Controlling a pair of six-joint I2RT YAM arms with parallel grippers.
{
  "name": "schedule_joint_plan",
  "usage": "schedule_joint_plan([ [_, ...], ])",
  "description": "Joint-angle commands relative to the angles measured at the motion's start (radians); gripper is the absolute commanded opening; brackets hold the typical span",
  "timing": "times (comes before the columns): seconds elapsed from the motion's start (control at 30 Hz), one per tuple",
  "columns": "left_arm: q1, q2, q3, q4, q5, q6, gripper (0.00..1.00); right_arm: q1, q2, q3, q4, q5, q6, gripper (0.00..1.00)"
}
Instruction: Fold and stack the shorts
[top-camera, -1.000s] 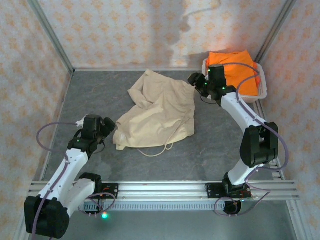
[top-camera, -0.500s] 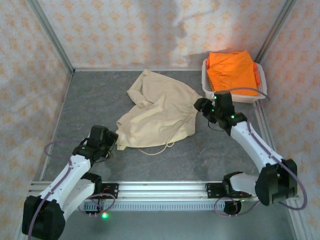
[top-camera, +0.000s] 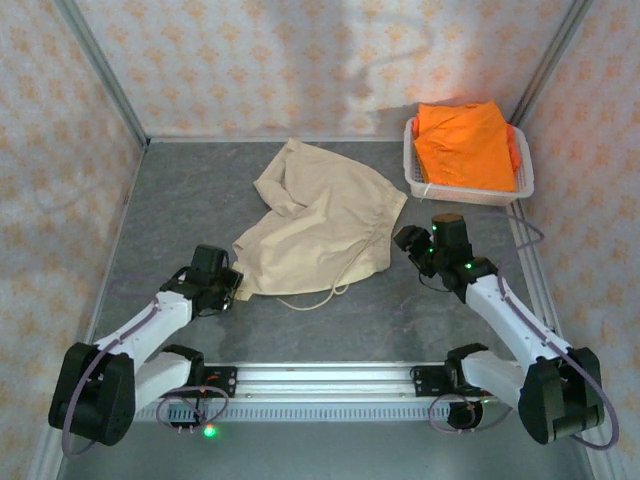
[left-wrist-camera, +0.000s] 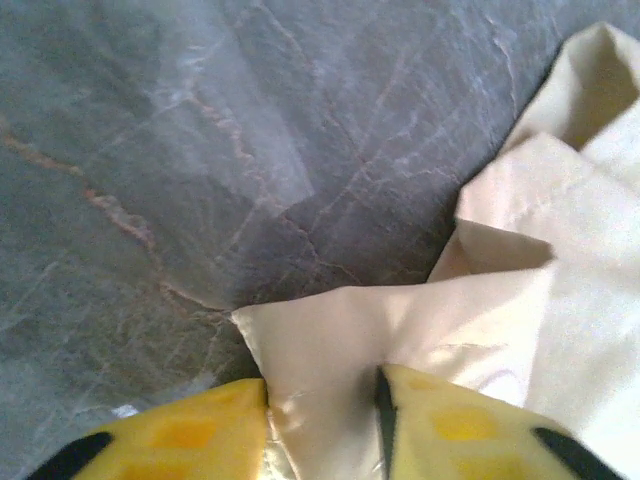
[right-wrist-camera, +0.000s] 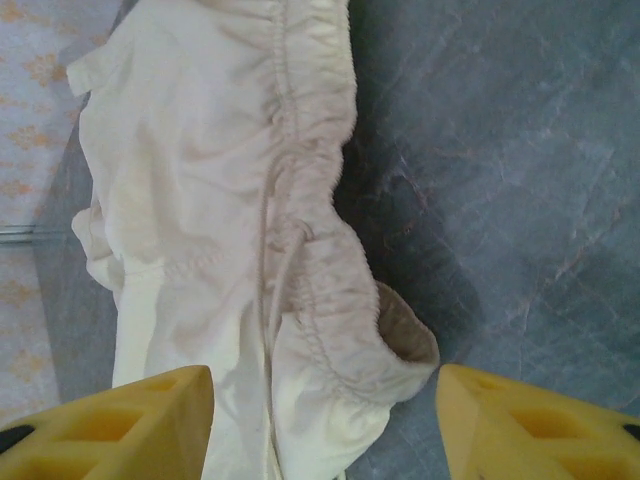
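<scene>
Working the top view first: the beige shorts (top-camera: 320, 225) lie crumpled and unfolded mid-table, a bit toward the far edge. Their white drawstring (top-camera: 335, 292) trails off the near hem onto the table (top-camera: 450, 320). The orange shorts (top-camera: 465, 145) sit piled in the white basket (top-camera: 470, 193) at the far right corner, parked there until needed. The left tool (top-camera: 232, 287) is low at the near-left corner of the beige shorts. The right tool (top-camera: 405, 240) sits just beside their right edge, near the basket. The 2 arms are on opposite sides, likely so the cloth can be pulled flat between them.

Left wrist view: the left tool (left-wrist-camera: 322, 378) has its 2 yellow fingers (left-wrist-camera: 200, 430) set narrow, with a corner of the beige shorts (left-wrist-camera: 470, 330) bunched between them. The fingers are still closing, so it is not yet a pinch, low to the table (left-wrist-camera: 200, 150). A corner pick gives a handle for spreading.

Right wrist view: the right tool (right-wrist-camera: 322, 370) has its jaws wide apart and holds nothing. The gathered waistband (right-wrist-camera: 310, 180) and drawstring (right-wrist-camera: 275, 300) lie ahead, untouched. It is lined up on the waist edge, probably for the matching grasp. Judgement: early stage, no fold made, stack not begun.
</scene>
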Motion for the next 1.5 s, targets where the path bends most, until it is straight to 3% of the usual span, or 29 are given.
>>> schedule_joint_plan([
  [0.0, -0.009, 0.017, 0.065, 0.022, -0.023, 0.039, 0.24, 0.0, -0.046, -0.069, 0.039, -0.037, 0.099, 0.6],
  [0.13, -0.009, 0.016, 0.103, -0.005, -0.029, 0.088, 0.05, 0.016, -0.079, -0.133, 0.062, -0.055, 0.16, 0.6],
  [0.2, -0.009, 0.005, 0.132, -0.024, -0.028, 0.117, 0.0, 0.028, -0.078, -0.148, 0.078, -0.064, 0.189, 0.6],
  [0.53, -0.016, -0.057, 0.328, -0.268, -0.101, 0.349, 0.0, 0.116, -0.028, -0.177, 0.155, -0.032, 0.323, 0.6],
  [0.83, -0.023, -0.058, 0.253, -0.195, -0.074, 0.313, 0.0, 0.206, 0.137, -0.185, 0.317, -0.017, 0.439, 0.56],
  [1.2, -0.03, -0.037, 0.249, -0.187, -0.08, 0.325, 0.0, 0.21, 0.347, -0.145, 0.492, -0.019, 0.466, 0.47],
  [1.3, -0.03, -0.037, 0.252, -0.189, -0.081, 0.332, 0.0, 0.21, 0.387, -0.12, 0.487, -0.018, 0.447, 0.43],
  [1.47, -0.03, -0.035, 0.261, -0.193, -0.089, 0.345, 0.0, 0.206, 0.445, -0.091, 0.481, -0.018, 0.418, 0.26],
])
